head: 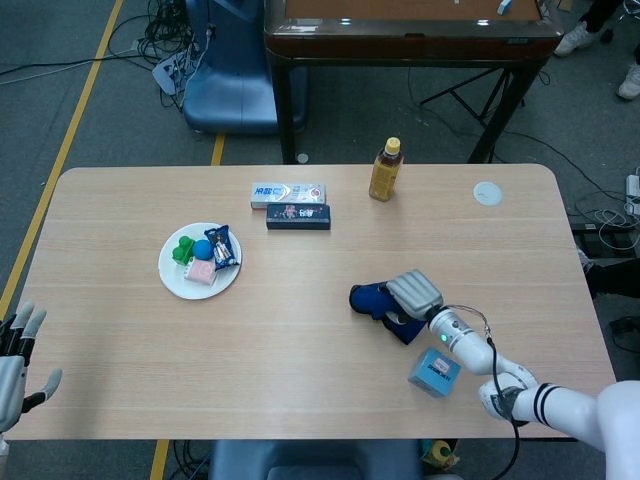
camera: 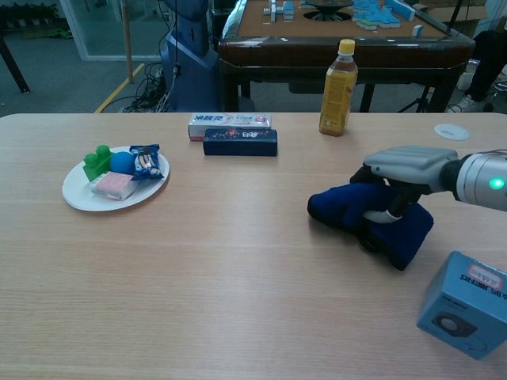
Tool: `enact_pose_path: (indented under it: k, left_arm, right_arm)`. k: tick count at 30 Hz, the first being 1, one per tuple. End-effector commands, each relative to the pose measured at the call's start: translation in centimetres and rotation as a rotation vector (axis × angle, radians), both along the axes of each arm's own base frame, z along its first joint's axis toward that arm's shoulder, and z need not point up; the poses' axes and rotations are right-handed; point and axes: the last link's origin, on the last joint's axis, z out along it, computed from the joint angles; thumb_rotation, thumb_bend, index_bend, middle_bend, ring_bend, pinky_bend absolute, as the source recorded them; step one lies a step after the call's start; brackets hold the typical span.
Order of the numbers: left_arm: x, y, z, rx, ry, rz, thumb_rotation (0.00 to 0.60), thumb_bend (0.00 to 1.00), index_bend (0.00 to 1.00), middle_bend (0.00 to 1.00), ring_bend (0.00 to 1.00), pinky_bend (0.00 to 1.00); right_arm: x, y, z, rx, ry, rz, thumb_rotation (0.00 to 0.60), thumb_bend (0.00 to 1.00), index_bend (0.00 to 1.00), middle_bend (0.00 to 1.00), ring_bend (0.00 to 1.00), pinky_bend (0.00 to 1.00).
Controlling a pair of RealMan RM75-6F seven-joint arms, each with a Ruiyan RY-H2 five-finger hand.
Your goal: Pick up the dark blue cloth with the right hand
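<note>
So my right hand point(camera: 400, 178) has its fingers curled around the dark blue cloth point(camera: 368, 214), bunched up right of centre in the chest view, with a loose end drooping off the lower right. It still rests on the table point(head: 300, 350), so I wouldn't call it picked up yet. The light blue box point(camera: 467, 305) sits just beside it at lower right. My left hand point(head: 18, 355) is spread and holding nothing at the lower left edge of the head view, out of the way.
</note>
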Motion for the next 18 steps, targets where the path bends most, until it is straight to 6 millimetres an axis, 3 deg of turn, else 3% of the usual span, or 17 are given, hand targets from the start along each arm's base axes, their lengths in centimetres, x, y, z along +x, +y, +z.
enact_pose_path:
  k: [1,9,18]
  left_arm:
    - [0.0,0.0,0.0,0.0,0.0,0.0,0.6,0.26,0.0,0.0,0.01,0.03]
    - [-0.1,-0.2,0.0,-0.005,-0.007,0.004,0.6,0.26,0.0,0.0,0.01,0.03]
    - [-0.2,-0.3,0.0,-0.006,-0.008,0.009,0.6,0.26,0.0,0.0,0.01,0.03]
  right_arm:
    - [0.0,-0.2,-1.2,0.009,0.037,-0.005,0.6,0.6,0.68,0.57,0.58,0.61]
    - [-0.5,-1.2,-2.3,-0.019,0.096,-0.014,0.6,0.6,0.68,0.57,0.58,0.61]
    - [-2.0,-4.0,-1.5,-0.111,0.147,-0.075,0.6,0.61,0.68,0.57,0.58,0.61]
